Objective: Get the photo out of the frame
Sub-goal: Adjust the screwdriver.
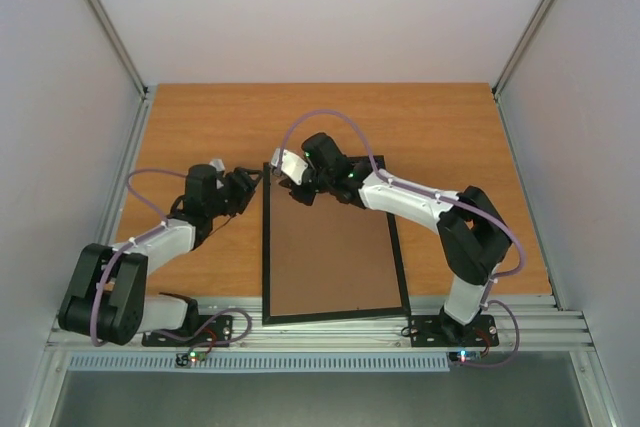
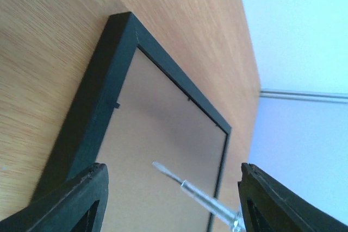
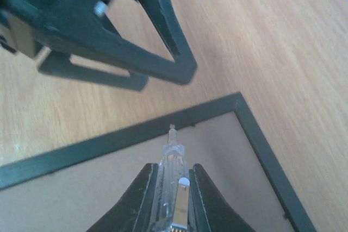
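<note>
Your frame [image 1: 266, 257] lies back-up on the table [image 1: 200, 117] between the two arms, its brown backing board [image 1: 330, 247] showing. Your right gripper [image 3: 173, 171] is clamped on a clear-handled screwdriver [image 3: 173, 153], its tip in the air above the frame near the far left corner. Your left gripper [image 2: 173, 175] hangs just beside that corner, jaws spread wide, holding nothing.

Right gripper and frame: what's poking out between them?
A clear screwdriver, held by the right gripper, points at the frame; the right wrist view shows it.
</note>
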### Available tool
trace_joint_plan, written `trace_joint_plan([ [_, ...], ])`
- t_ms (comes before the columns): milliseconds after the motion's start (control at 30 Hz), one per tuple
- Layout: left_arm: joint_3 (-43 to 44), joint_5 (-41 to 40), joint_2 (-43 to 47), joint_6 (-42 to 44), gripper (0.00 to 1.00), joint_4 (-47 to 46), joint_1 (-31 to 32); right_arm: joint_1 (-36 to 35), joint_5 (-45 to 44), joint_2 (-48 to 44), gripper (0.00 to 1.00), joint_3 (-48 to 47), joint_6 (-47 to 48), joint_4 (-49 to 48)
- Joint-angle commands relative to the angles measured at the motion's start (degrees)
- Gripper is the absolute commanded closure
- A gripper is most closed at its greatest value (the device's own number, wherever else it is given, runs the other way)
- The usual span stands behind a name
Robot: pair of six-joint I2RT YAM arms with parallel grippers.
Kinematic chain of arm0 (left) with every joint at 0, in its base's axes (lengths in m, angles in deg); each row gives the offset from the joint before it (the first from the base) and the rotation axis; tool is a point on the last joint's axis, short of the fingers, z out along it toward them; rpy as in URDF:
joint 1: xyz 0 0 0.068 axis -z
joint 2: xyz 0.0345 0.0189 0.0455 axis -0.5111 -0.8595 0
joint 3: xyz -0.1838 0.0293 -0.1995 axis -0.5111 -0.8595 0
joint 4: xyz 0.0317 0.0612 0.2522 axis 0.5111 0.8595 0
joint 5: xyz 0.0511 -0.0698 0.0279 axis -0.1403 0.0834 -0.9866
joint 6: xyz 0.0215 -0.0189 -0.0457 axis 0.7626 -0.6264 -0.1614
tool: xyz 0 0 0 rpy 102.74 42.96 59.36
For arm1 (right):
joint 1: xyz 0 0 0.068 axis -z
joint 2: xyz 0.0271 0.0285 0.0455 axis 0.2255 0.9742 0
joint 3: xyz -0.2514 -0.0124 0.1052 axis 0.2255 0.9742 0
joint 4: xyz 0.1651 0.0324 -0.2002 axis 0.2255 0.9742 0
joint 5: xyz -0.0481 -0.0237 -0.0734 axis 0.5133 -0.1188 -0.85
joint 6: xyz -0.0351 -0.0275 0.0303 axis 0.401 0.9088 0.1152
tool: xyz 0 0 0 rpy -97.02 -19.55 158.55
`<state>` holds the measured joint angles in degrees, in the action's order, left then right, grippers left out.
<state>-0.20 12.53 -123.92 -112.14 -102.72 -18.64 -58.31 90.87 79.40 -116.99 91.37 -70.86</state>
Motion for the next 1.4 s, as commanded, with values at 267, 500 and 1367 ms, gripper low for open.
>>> trace_joint_plan([
  [267,-4.0,3.7,0.6,-16.4,0.41,-19.7,2.3,-6.1,-5.4,-4.8,0.99,7.1,-3.5,-20.1],
  [500,-6.9,3.2,1.6,-20.1,0.67,-26.4,3.8,-8.6,-7.4,-6.7,0.99,10.0,-4.2,-22.1],
  [1367,2.0,-7.4,14.5,6.1,0.99,-0.5,9.0,-9.3,-8.4,-13.5,0.69,11.3,-2.8,-2.8],
])
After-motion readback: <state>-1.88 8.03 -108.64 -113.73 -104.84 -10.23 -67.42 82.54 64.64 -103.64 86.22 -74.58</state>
